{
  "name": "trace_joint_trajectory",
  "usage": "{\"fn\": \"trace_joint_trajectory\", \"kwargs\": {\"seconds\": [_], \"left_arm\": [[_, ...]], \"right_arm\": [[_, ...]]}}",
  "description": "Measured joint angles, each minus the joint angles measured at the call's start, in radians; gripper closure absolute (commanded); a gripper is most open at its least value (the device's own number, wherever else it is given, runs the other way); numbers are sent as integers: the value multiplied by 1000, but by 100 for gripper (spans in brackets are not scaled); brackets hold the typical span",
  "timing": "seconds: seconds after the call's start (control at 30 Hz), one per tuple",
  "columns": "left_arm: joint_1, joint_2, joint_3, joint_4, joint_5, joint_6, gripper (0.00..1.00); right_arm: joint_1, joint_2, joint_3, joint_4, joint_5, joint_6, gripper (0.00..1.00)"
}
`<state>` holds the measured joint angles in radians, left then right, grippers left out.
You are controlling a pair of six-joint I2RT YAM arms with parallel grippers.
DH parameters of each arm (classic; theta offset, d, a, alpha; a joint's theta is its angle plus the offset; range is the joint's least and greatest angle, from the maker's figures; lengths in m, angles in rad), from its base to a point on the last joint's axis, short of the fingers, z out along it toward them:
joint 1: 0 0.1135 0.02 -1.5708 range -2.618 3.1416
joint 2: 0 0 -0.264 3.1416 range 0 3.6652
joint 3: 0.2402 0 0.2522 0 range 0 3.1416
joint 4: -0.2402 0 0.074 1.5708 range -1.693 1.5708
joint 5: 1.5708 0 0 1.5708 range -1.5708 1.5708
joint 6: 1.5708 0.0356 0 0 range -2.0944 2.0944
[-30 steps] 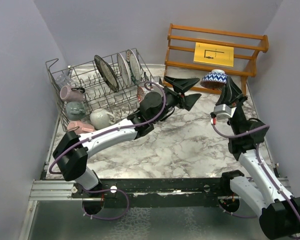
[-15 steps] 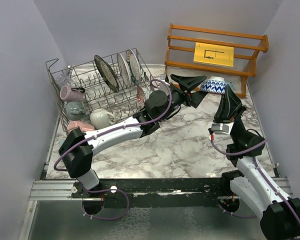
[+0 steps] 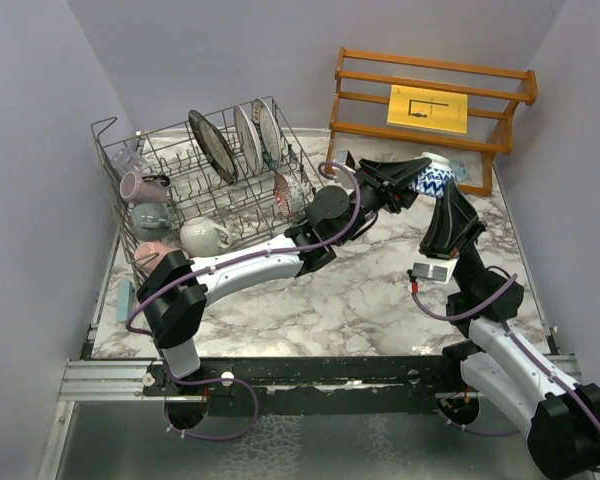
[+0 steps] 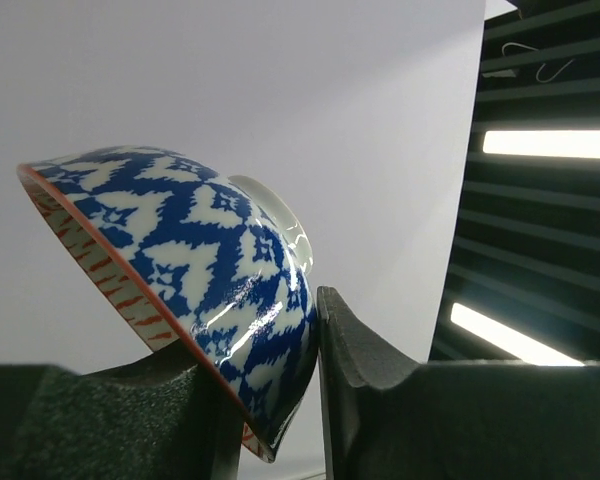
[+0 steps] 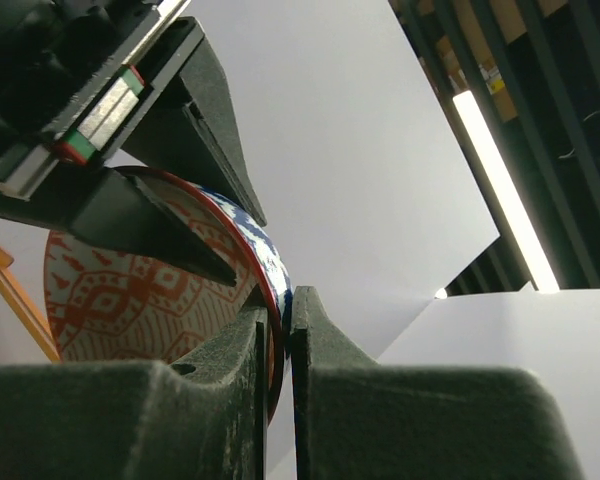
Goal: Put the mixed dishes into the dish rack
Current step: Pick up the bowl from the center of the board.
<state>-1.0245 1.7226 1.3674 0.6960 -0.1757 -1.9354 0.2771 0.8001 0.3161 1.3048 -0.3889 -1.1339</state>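
Pale lilac walls [image 3: 40,100] close in a white-and-grey marble table [image 3: 360,290]. A wooden shelf [image 3: 430,67] with a yellow card [image 3: 427,108] stands at the far right. Strip lights [image 4: 550,143] glow on a dark slatted ceiling [image 4: 550,85].

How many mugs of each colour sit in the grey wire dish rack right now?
pink mug: 1
mauve mug: 1
grey mug: 1
white mug: 1
Total in the grey wire dish rack: 4
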Motion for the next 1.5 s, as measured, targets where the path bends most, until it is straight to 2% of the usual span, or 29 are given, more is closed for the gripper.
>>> {"fn": "trace_joint_trajectory", "kwargs": {"seconds": [0.1,0.2,0.3,0.47,0.57,0.87,1.0,1.07,1.17,1.3,1.37,1.5], "left_arm": [[-5,0,0,17,-14,-10,82],[-10,0,-6,24,-23,-8,100],[-11,0,-19,37,-36,-3,100],[-7,0,-22,55,-68,40,100],[6,-6,-36,80,-77,55,100],[35,-11,-64,128,-109,96,100],[41,-11,-82,142,-109,100,100],[46,-11,-94,143,-109,109,100],[63,-11,-106,142,-101,128,100],[110,-11,-112,142,-74,164,100],[138,-11,-114,141,-48,186,100],[197,-11,-116,142,27,228,100]], "right_arm": [[5,4,-15,26,2,-16,96],[6,4,-24,39,2,-26,90],[6,4,-34,39,2,-28,83],[11,3,-57,35,-2,-26,55],[11,-1,-65,35,-2,-31,47],[11,-17,-67,34,-2,-26,46],[11,-29,-82,31,-2,-21,32],[11,-53,-96,11,-3,-15,29],[11,-146,-95,-122,-18,-7,23],[11,-319,50,-599,-90,7,17],[11,-334,167,-809,-130,34,14],[11,-305,274,-1046,-144,122,12]]}}
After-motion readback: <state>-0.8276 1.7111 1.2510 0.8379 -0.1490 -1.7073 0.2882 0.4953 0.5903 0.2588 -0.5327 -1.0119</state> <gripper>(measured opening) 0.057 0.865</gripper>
